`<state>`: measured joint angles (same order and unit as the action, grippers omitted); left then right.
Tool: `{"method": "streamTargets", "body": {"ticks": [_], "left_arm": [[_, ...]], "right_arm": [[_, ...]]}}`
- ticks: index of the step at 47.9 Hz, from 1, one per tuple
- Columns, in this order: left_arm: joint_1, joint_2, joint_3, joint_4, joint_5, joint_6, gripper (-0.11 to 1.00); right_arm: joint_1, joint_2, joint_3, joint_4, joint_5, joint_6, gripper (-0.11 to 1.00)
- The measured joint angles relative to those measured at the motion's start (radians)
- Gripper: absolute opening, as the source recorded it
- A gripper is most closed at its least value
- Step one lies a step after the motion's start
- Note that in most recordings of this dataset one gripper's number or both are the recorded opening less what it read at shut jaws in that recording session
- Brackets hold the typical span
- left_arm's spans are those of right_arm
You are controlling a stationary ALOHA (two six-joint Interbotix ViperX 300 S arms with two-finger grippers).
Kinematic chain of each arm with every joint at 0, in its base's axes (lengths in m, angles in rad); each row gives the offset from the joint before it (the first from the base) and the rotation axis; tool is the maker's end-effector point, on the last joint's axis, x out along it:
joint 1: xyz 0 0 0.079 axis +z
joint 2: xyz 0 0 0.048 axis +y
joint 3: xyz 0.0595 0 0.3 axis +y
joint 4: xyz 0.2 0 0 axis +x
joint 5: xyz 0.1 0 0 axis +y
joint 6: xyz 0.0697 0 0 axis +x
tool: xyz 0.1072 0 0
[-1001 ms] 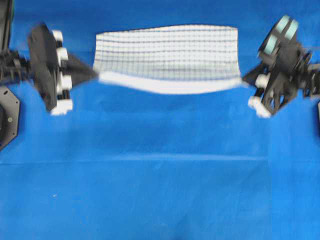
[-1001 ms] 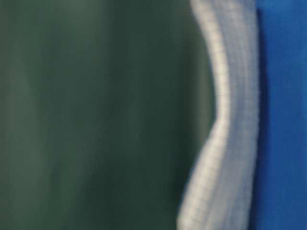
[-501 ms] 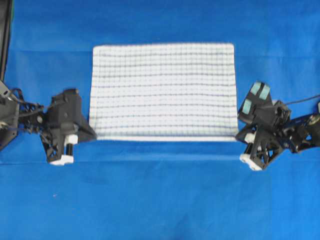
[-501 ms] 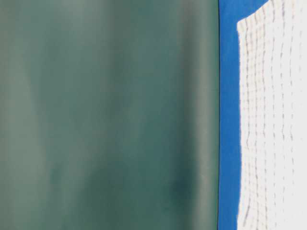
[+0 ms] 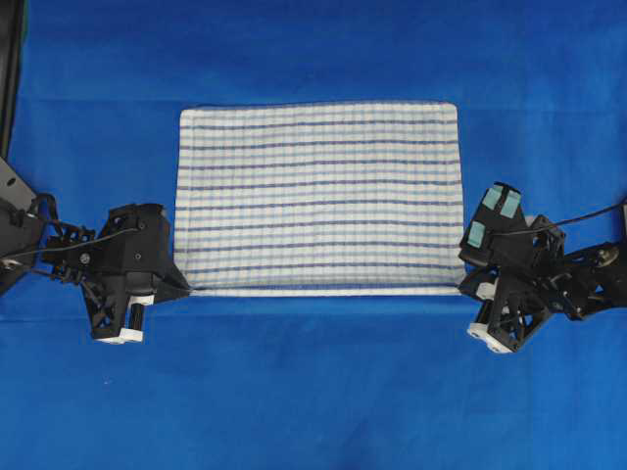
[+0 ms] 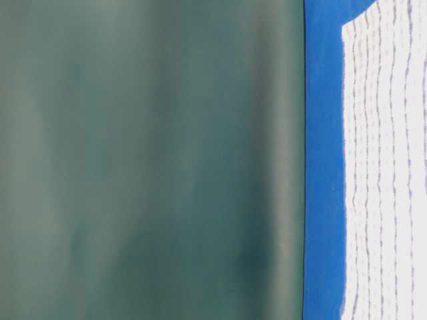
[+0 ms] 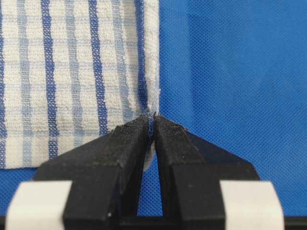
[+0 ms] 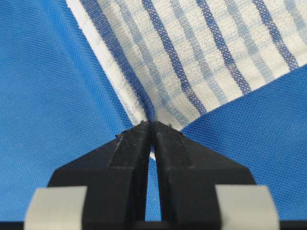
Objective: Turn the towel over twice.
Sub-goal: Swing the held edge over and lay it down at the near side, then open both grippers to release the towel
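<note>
Fingers (image 7: pixel 125 143) of the left gripper (image 7: pixel 149 125) are clamped on the towel's near left corner; the same is seen at the right gripper (image 8: pixel 151 130), whose fingers (image 8: pixel 172 143) are pinched on the near right corner, cloth puckered between them.

Largest first: bench (image 5: pixel 313 392), covered in plain blue, with nothing else noted on it. Towel (image 5: pixel 318 196) is spread flat and square across the middle of the bench, striped face up, no folds or wrinkles seen from overhead; in the table-level view the towel (image 6: pixel 387 167) lies flat against the blue surface. Left gripper (image 5: pixel 181 286) and right gripper (image 5: pixel 464 286) are both low at the near edge, one at each corner.

Progress, as a judgement: one flip looks completed or just laid down, since the cloth is fully spread yet both corners are not released. Which flip it is cannot be told from these pictures. Left to do: either another turn-over from this same grip, or release of both corners if this is the second.
</note>
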<state>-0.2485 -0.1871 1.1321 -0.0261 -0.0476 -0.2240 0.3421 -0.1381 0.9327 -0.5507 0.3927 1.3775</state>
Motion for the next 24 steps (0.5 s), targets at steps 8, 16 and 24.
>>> {"method": "streamTargets", "body": {"ticks": [8, 16, 24], "left_arm": [[0.002, 0.0, 0.0, 0.0, 0.0, 0.0, 0.1], [-0.002, -0.002, -0.006, 0.0, 0.005, -0.003, 0.51], [0.0, -0.031, -0.035, 0.0, 0.051, 0.011, 0.76]], "right_arm": [[0.0, 0.0, 0.002, -0.008, 0.0, -0.002, 0.05], [0.003, 0.002, -0.005, -0.009, 0.009, -0.003, 0.24], [0.003, -0.008, -0.031, -0.014, 0.069, -0.011, 0.68]]}}
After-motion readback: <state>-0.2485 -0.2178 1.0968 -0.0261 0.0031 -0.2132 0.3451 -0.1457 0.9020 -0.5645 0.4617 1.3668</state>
